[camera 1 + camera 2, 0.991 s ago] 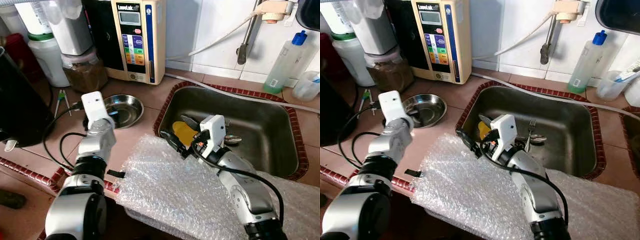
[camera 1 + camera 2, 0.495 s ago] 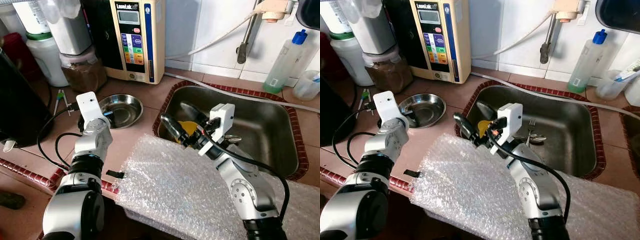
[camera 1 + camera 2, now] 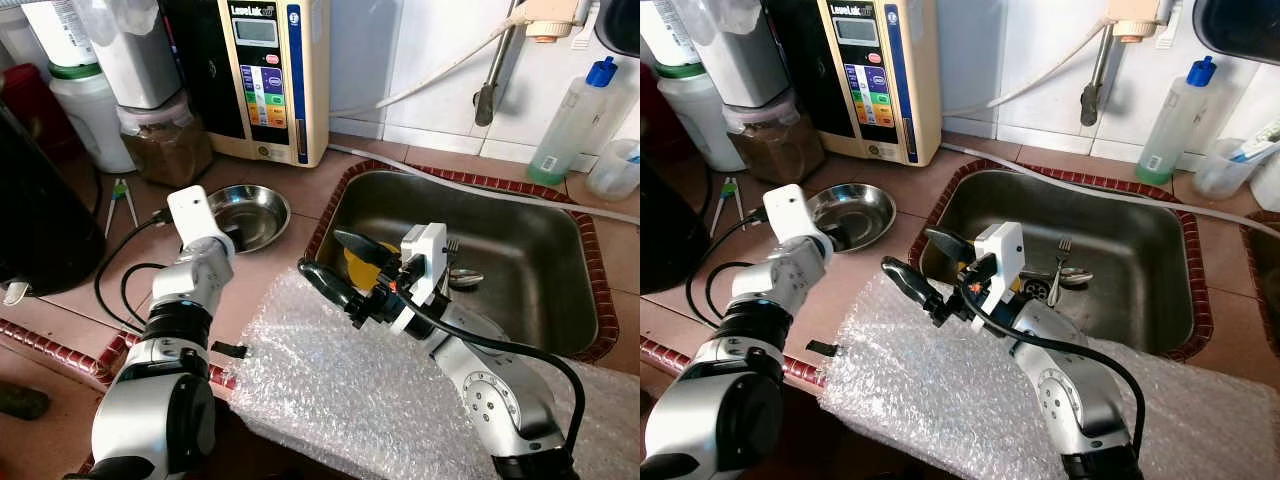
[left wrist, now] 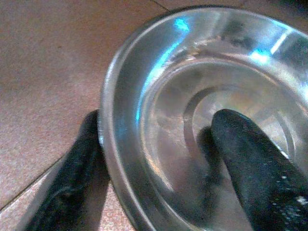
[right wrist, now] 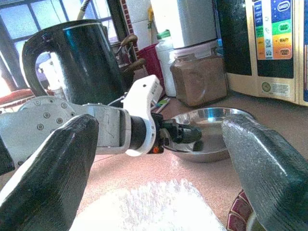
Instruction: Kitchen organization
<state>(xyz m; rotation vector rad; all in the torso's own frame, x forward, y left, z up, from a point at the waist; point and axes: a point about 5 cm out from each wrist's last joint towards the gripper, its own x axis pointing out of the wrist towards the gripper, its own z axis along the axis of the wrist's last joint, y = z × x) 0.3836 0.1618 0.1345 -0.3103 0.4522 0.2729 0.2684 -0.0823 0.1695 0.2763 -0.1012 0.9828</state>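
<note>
A shallow steel bowl sits on the tiled counter left of the sink. My left gripper is open at its near rim. One black finger is inside the bowl and the other lies outside against the wall. My right gripper hangs open and holds nothing, over the sink's left edge and the far edge of a bubble wrap sheet. In the sink lie a yellow item, partly hidden by the right wrist, and a fork with a spoon.
A water ioniser, a jar of brown powder and a white container stand at the back left. A black kettle is at the far left. A blue-capped bottle and a tap hose are behind the sink.
My right gripper has swung left, from over the sink toward the bubble wrap's edge. The left gripper has stayed at the bowl's rim with only a small shift.
</note>
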